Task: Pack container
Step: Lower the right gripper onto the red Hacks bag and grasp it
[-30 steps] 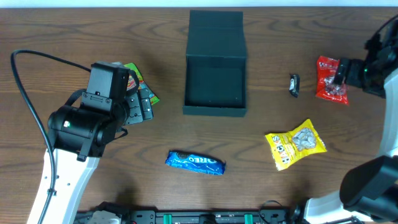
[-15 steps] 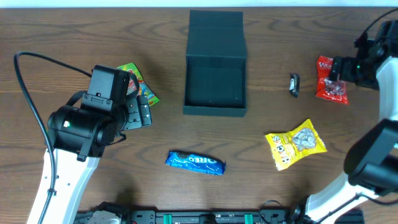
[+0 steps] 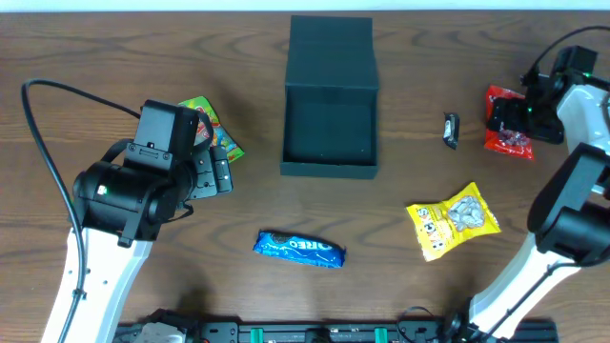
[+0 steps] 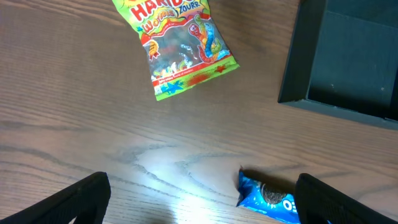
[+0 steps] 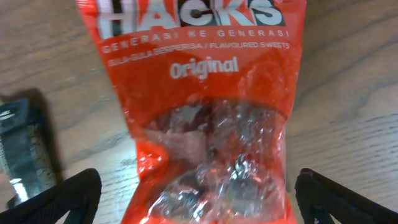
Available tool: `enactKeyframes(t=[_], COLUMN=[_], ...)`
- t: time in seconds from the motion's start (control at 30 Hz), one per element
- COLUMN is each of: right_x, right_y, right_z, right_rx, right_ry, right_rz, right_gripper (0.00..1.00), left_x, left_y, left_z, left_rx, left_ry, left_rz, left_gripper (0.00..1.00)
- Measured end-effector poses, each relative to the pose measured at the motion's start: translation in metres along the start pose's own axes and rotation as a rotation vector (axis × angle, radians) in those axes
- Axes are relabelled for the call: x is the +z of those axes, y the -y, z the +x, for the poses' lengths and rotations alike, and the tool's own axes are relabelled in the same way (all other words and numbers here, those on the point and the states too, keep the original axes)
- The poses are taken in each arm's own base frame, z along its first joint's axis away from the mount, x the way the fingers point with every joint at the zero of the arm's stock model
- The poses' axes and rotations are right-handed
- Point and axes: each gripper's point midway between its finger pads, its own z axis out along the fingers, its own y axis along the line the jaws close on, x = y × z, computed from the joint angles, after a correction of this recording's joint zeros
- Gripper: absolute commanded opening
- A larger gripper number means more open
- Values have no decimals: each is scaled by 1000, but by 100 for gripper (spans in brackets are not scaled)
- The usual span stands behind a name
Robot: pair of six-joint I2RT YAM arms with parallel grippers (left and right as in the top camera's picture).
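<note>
The dark teal-black container lies open at the table's middle back, its flap lid folded away behind it; its corner shows in the left wrist view. My left gripper is open over bare wood between the green Haribo packet and the blue Oreo packet. My right gripper is open, its fingers straddling the red Hacks candy packet at the far right. A yellow snack packet lies at front right.
A small black object lies between the container and the red packet; it shows at the left edge of the right wrist view. The Oreo packet lies in front of the container. A black cable arcs over the left side.
My right arm has moved down and slightly left and turned, its gripper now over the red packet. The left arm shifted slightly right early on, then held still.
</note>
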Motion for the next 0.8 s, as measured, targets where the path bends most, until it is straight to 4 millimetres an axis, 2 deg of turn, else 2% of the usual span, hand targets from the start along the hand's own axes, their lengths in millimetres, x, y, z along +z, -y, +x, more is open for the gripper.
enactKeyframes(t=[0.33,0.8], right_x=[2,4], right_y=[15,10], right_z=[2,2], right_rx=[31,31], right_ry=[-3,-4], right_rz=[6,-20], right_gripper=[99,98], left_x=[0,0], left_y=[0,0], left_z=[0,0], left_rx=[0,0], left_ry=[0,0], left_rz=[0,0], left_gripper=[95,95])
